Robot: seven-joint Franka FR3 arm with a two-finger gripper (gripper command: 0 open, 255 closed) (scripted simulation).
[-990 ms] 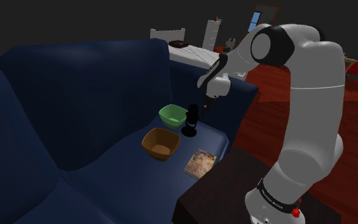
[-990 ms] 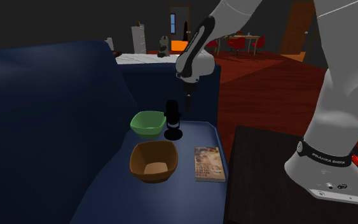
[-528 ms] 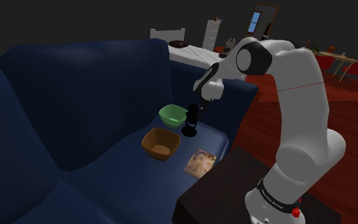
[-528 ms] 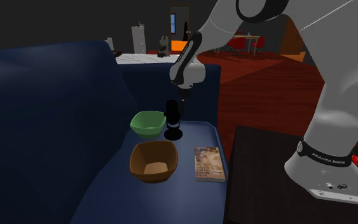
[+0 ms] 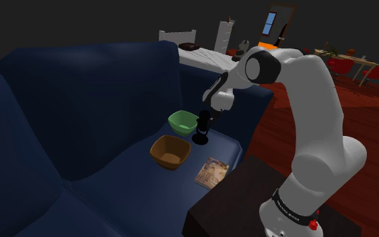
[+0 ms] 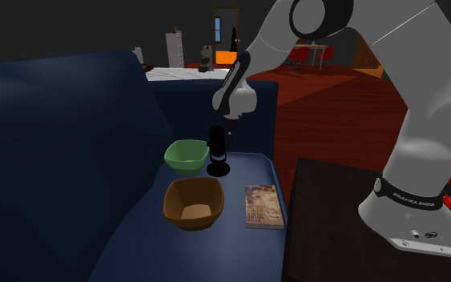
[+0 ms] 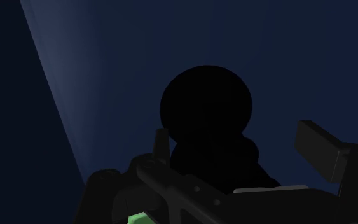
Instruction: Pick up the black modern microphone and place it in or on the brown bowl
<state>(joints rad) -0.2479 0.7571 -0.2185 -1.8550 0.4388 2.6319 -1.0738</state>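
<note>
I'm hovering the black two-finger pincer [image 6: 227, 128], released with fingers apart, beside the upper part of the upright black round-based microphone [image 6: 218, 149]. It is standing on the dark blue sofa seat [image 5: 134, 168], long axis vertical, with the brown bowl [image 5: 155, 155] sitting nearer in the second exterior view.

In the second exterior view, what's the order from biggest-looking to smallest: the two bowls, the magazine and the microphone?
1. brown bowl, though it sits nearer the camera than the green one.
2. magazine and green bowl: about alike, so not ranked.
3. black microphone, the slimmest.
</note>
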